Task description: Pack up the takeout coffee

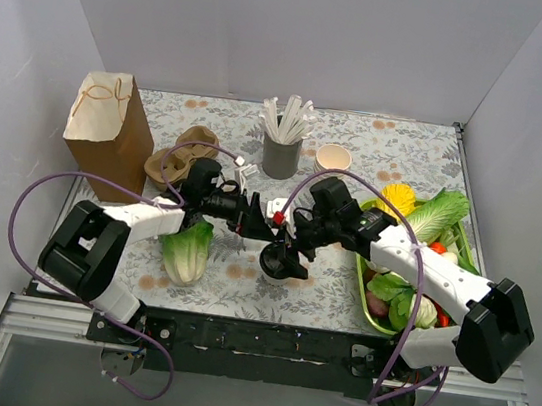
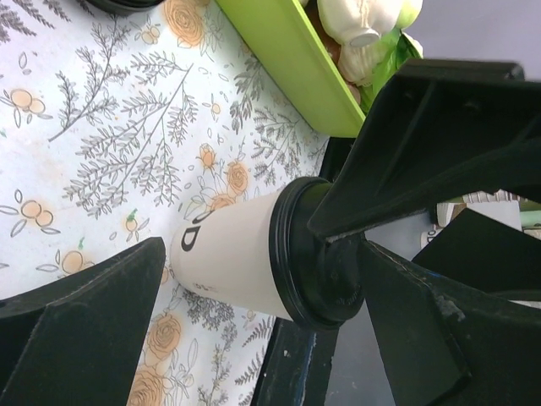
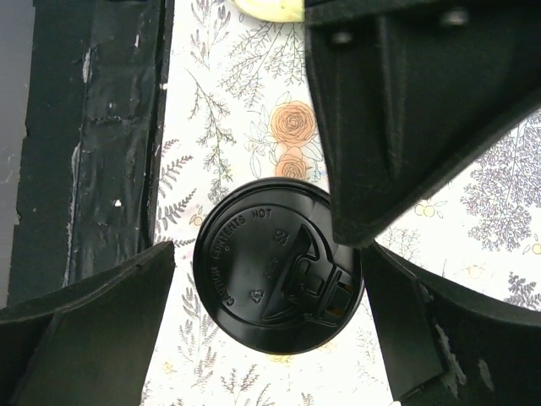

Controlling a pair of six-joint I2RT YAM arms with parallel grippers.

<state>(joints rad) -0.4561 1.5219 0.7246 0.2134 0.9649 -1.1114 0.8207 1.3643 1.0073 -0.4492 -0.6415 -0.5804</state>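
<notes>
Standing upright near the middle of the table's (image 1: 361, 135) near edge, the coffee cup (image 2: 228, 254) sits between the lettuce (image 1: 187, 250) on its left and the green tray (image 1: 360, 276) on its right, with its black lid (image 3: 270, 266) on.

Both arms crowd it at once. The left gripper (image 2: 266, 279) comes in from the side with its jaws spread wide and the paper wall between them. Whether one finger brushes the base I cannot tell. The right gripper (image 3: 269, 271) hangs directly over the lid, also spread wide and holding nothing.

The likeliest trouble is the two grippers fouling each other, since they appear to overlap around the lid and a closing move by either could strike the other's fingers. A sideways nudge from the left gripper could tip the light cup or slide it toward the table's near edge, which is close. A pinch from above that catches only the lid may pop it off and leave the cup behind. A hard squeeze on the paper wall could buckle it and loosen the lid.

The paper bag (image 1: 109, 135) stands well apart, toward the far left corner. The carry would probably pass over other things, and I cannot tell whether the bag's mouth is open.
</notes>
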